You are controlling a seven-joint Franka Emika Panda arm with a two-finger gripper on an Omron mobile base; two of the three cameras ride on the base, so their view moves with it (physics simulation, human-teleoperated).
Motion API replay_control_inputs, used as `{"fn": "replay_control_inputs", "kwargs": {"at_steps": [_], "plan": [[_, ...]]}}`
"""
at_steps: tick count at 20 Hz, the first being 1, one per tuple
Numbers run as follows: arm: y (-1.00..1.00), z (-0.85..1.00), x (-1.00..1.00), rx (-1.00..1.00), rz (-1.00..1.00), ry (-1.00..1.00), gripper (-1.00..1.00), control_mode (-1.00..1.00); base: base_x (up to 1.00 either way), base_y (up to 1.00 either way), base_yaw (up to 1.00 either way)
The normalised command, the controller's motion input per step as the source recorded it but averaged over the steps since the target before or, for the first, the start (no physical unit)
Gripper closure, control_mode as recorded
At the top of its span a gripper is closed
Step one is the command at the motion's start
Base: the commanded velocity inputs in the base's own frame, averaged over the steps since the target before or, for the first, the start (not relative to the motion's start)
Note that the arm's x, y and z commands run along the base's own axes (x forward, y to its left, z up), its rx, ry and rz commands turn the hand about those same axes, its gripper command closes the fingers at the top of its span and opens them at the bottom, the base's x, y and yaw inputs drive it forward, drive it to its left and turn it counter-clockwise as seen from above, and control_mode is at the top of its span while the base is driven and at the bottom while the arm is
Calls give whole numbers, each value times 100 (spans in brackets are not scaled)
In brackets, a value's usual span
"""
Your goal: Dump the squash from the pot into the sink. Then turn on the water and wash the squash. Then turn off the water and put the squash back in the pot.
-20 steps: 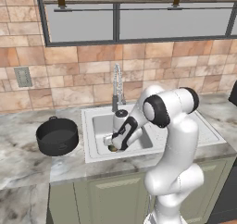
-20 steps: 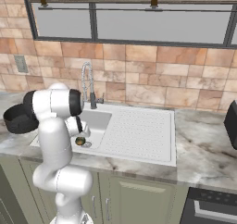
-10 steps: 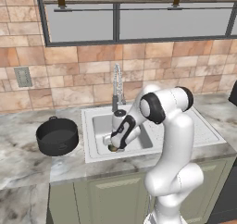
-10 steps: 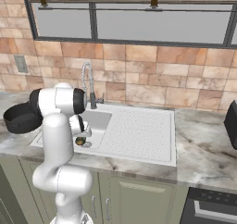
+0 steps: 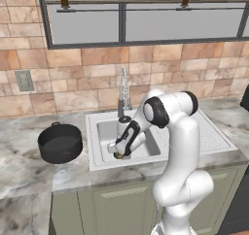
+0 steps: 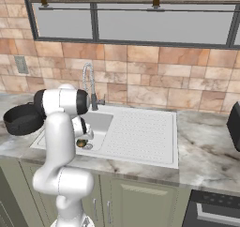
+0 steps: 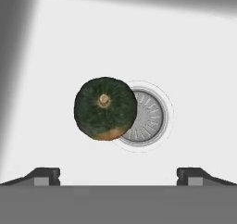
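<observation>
Where the ribbed drain [image 7: 146, 118] lies, round squash [image 7: 105, 108] overlaps.

Evenly bright, rendered and slightly soft throughout; no glare. In hand view, grey shadow along top edge and left side of sink [image 7: 194, 56] floor.

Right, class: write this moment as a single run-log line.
tool: open, above squash | squash: in sink, overlapping drain | pot: on counter, left of sink
</observation>
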Motion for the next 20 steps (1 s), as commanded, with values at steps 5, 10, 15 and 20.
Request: {"fn": "replay_control_inputs", "kwargs": {"at_steps": [5,10,15,20], "plan": [[4,-18,15,0,0,0,-100,-100,0,0,0],[6,-15,12,0,0,0,-100,-100,0,0,0],[4,-17,18,0,0,0,-100,-100,0,0,0],[3,-20,22,0,0,0,-100,-100,0,0,0]]}}
